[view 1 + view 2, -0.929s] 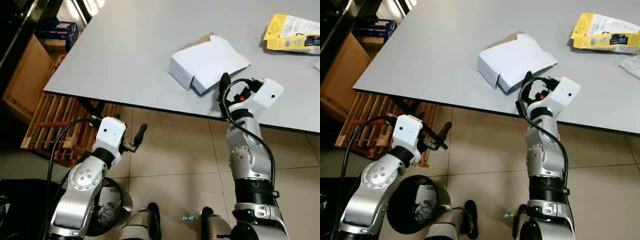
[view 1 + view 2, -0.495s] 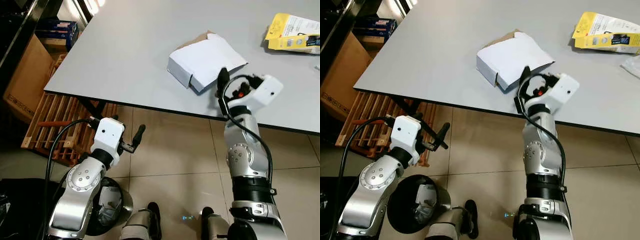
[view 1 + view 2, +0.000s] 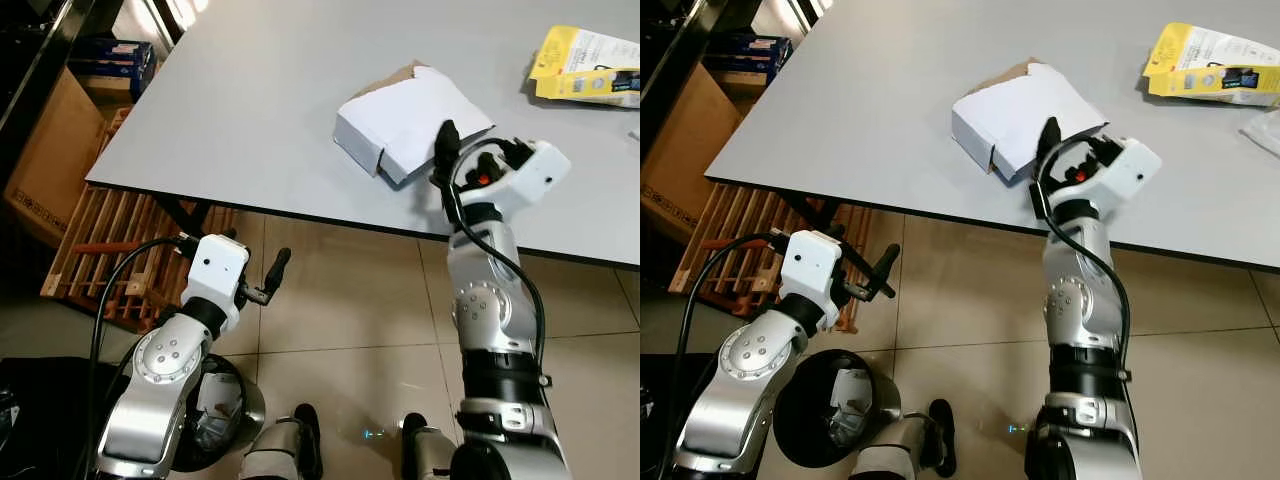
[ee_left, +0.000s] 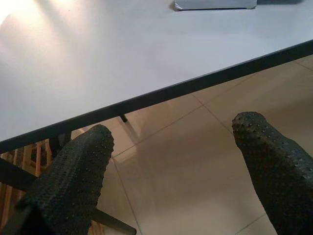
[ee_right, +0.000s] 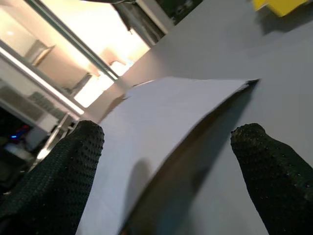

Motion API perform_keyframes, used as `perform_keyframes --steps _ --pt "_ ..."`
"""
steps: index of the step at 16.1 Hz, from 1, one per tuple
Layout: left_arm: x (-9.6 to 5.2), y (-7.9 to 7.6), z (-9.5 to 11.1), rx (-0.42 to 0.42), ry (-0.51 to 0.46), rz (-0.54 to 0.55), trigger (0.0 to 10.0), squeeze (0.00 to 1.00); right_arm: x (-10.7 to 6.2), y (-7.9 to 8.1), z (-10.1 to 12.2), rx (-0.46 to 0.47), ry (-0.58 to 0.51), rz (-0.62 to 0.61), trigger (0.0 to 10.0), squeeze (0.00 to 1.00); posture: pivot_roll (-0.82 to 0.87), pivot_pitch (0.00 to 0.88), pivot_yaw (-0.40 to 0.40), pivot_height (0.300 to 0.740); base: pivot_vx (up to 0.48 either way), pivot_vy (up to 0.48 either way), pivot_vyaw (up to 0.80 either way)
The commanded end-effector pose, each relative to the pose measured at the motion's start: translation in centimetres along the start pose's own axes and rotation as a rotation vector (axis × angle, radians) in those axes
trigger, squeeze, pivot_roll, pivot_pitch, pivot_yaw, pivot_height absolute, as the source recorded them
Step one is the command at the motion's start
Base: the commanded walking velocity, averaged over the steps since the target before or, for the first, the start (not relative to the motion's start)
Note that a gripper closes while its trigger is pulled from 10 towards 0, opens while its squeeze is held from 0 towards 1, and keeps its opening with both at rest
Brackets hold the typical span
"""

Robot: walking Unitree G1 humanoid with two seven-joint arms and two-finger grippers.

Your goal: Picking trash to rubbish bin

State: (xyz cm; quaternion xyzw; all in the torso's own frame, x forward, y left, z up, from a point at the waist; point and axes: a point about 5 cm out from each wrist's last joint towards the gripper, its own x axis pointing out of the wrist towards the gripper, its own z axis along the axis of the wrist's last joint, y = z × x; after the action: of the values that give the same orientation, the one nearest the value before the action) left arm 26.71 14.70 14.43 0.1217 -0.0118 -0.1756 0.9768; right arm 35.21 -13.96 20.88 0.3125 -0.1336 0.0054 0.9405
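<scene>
Nearest the robot, 1 black rubbish bin [image 3: 215, 420] stands on the tiled floor [image 3: 340, 310] beside its feet, with some pale scraps lying inside. Above it the left gripper [image 3: 268, 280] hangs below the table edge, out over the floor. Its 2 fingers [image 4: 73, 176] are spread wide apart and hold nothing.

The right gripper [image 3: 1060, 140] is raised over the near edge of 1 grey table [image 3: 250, 110]. It points at 1 flattened white cardboard box [image 3: 405, 120], the piece of trash closest to the robot. In the right wrist view the box [image 5: 161, 127] lies between the 2 spread fingers [image 5: 58, 171], with a clear gap only on the right side, so the pincer is wide open and grips nothing. From the head views 1 black finger [image 3: 445, 150] stands just at the box's near right corner; whether it touches the cardboard cannot be told. The box rests flat on the table, with a brown flap showing at its far edge.

Farther back, near the table's right end and well apart from the box, lies 1 yellow package [image 3: 585, 68].

Left of the table, on the floor, are 1 wooden pallet [image 3: 110, 250], 1 brown carton [image 3: 45, 165] and, beyond that, 1 blue crate [image 3: 115, 60].
</scene>
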Motion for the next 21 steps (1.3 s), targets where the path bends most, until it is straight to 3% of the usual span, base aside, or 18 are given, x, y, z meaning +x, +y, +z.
perform_keyframes --steps 1,6,9,16,17,18,19,21 --pt "-0.7 0.6 -0.2 0.008 0.02 0.024 10.0 0.0 0.2 0.3 -0.6 0.041 0.024 0.017 10.0 0.0 0.24 0.313 0.167 0.74 0.0 0.0 0.0" --pt "-1.4 0.7 -0.3 0.014 0.035 0.038 10.0 0.0 1.2 0.6 -2.1 0.072 0.101 0.074 10.0 0.0 0.26 0.327 0.158 0.74 0.0 0.0 0.0" --pt "-1.8 0.9 -0.4 0.02 0.046 0.054 10.0 0.0 2.1 1.7 -2.7 0.098 0.129 0.136 10.0 0.0 0.28 0.333 0.149 0.74 0.0 0.0 0.0" --pt "-2.3 1.0 -0.4 0.029 0.057 0.067 10.0 0.0 3.3 1.9 -3.1 0.118 0.136 0.157 10.0 0.0 0.31 0.343 0.145 0.74 0.0 0.0 0.0" --pt "-2.4 1.0 -0.4 0.029 0.058 0.068 10.0 0.0 3.6 1.8 -2.9 0.117 0.128 0.153 9.2 0.0 0.31 0.343 0.145 0.74 0.0 0.0 0.0" --pt "-2.4 1.0 -0.4 0.029 0.058 0.068 10.0 0.0 3.6 1.8 -2.9 0.117 0.128 0.153 9.2 0.0 0.31 0.343 0.145 0.74 0.0 0.0 0.0" --pt "-2.4 1.0 -0.4 0.03 0.06 0.07 10.0 0.0 3.8 1.6 -2.7 0.115 0.119 0.146 0.0 0.0 0.31 0.34 0.142 0.74 0.0 0.0 0.0" --pt "-2.6 1.0 -0.4 0.03 0.061 0.071 10.0 0.0 3.9 1.5 -2.6 0.11 0.112 0.14 0.0 0.0 0.31 0.339 0.141 0.74 0.0 0.0 0.0"
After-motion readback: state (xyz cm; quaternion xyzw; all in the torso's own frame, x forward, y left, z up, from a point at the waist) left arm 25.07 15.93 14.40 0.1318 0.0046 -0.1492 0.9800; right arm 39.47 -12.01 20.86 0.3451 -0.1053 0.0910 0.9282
